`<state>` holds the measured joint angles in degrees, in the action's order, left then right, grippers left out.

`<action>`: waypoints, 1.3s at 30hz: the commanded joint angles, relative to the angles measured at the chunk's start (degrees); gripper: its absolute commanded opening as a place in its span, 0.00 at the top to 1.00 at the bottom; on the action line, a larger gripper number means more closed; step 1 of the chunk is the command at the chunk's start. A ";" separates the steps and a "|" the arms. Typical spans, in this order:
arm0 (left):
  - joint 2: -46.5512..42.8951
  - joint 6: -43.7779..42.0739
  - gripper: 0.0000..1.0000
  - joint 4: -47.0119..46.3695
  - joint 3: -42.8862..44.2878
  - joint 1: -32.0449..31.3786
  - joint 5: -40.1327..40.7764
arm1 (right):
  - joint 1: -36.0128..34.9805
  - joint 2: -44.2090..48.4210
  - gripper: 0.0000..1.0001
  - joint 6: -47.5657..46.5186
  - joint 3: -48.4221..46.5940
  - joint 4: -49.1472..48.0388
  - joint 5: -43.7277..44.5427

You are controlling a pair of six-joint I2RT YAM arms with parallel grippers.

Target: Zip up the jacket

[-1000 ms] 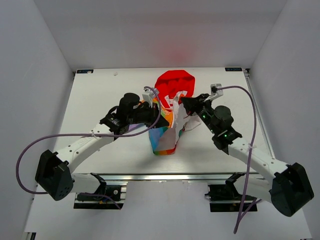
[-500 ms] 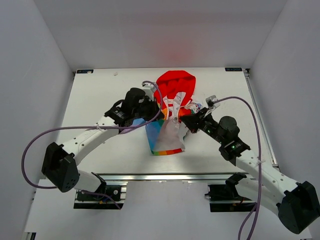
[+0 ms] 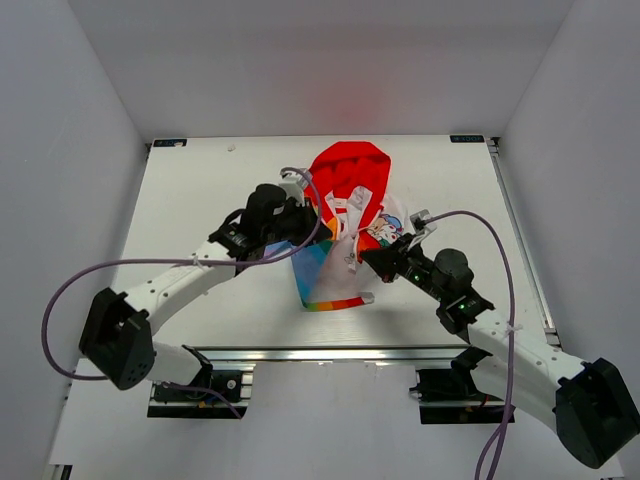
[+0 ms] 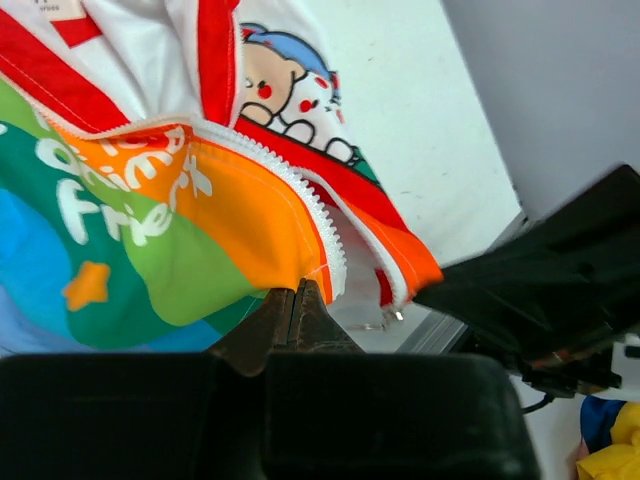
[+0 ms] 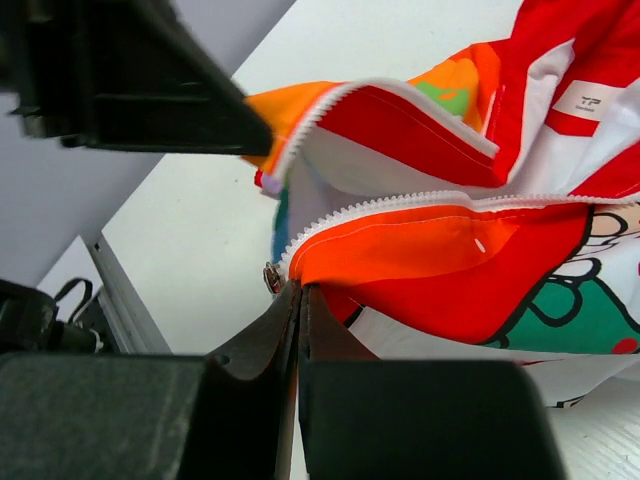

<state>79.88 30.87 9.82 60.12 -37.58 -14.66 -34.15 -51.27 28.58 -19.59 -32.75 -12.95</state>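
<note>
The jacket point(image 3: 345, 195) lies in the middle of the table, red hood at the far end, rainbow hem toward me, front open. My left gripper point(image 3: 312, 222) is shut on the orange front edge of the jacket point(image 4: 250, 220), right by its white zipper teeth point(image 4: 300, 195). My right gripper point(image 3: 368, 257) is shut on the other front edge of the jacket point(image 5: 430, 255), at the lower end of its white zipper teeth point(image 5: 400, 205). A small metal zipper slider point(image 5: 270, 277) hangs just left of my right fingertips. Both edges are lifted off the table.
The white table point(image 3: 200, 190) ends in a metal rail point(image 3: 330, 354) at the near edge. Grey walls stand on three sides. My right arm shows as a dark shape point(image 4: 540, 290) in the left wrist view, and my left arm point(image 5: 130, 80) in the right wrist view.
The right gripper has drawn back toward me and slightly left with its jacket edge. The jacket front has spread wider, showing the cartoon panel. The left gripper moved only slightly.
</note>
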 commanded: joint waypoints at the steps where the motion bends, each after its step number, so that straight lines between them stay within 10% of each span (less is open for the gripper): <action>1: -7.09 2.79 1.00 -11.99 -4.65 -0.03 -1.52 | -0.04 -0.06 1.00 3.14 0.35 -6.62 3.55; 39: -7.98 3.32 1.00 -27.22 -13.18 -1.18 5.96 | -0.13 -13.07 1.00 10.97 -8.53 -18.49 5.39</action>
<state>72.84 33.95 -14.68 47.31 -38.46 -8.32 -34.15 -63.83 40.14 -24.80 -46.59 -8.86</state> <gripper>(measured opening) 0.009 0.009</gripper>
